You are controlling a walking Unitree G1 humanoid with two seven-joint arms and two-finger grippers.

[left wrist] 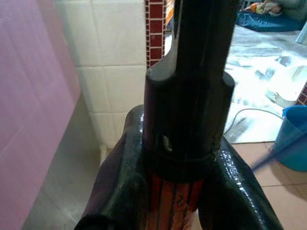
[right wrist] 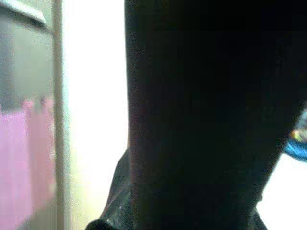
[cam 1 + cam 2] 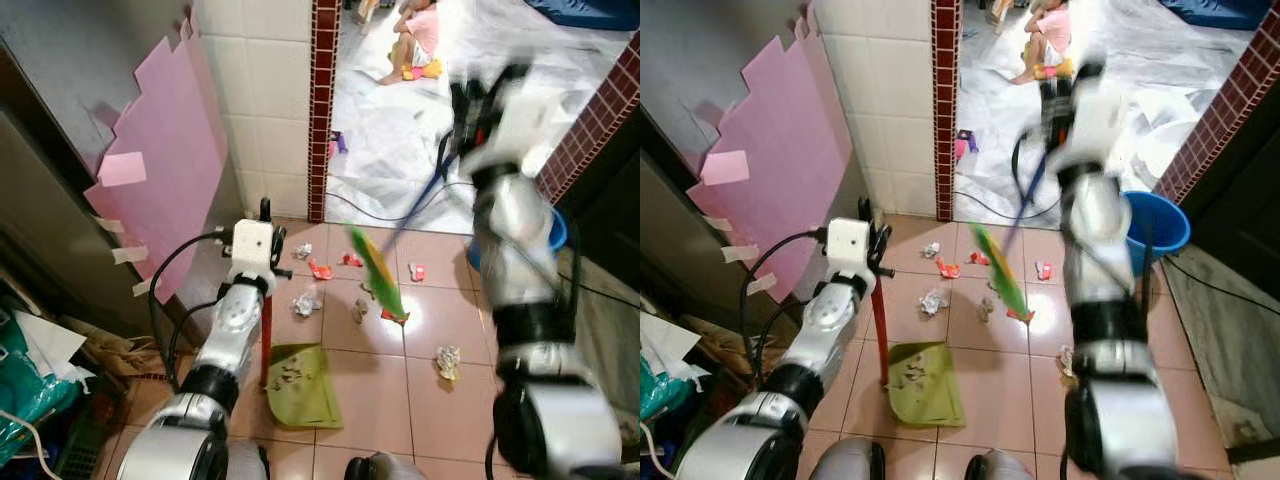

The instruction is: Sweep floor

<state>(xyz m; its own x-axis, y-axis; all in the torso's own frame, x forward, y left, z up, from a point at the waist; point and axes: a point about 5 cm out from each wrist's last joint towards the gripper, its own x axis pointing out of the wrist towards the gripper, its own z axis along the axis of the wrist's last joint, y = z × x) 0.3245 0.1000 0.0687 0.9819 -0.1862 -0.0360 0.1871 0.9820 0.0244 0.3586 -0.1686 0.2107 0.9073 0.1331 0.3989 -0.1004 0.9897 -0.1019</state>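
Right below my camera sits the green dustpan point(image 3: 300, 385) on the pink tiled floor point(image 3: 360, 400), paper scraps point(image 3: 447, 362) scattered around. White marble covers the floor of the room beyond. My left pincer point(image 3: 265, 215) is clamped on the dustpan's red handle point(image 3: 266, 335). Right pincer point(image 3: 480, 95) is raised high, blurred, holding the broom point(image 3: 378, 272); can't tell its grip exactly.

Right gripper point(image 3: 478, 100) and broom point(image 3: 378, 272) motion-blurred; person point(image 3: 415, 40) cut off at top edge.
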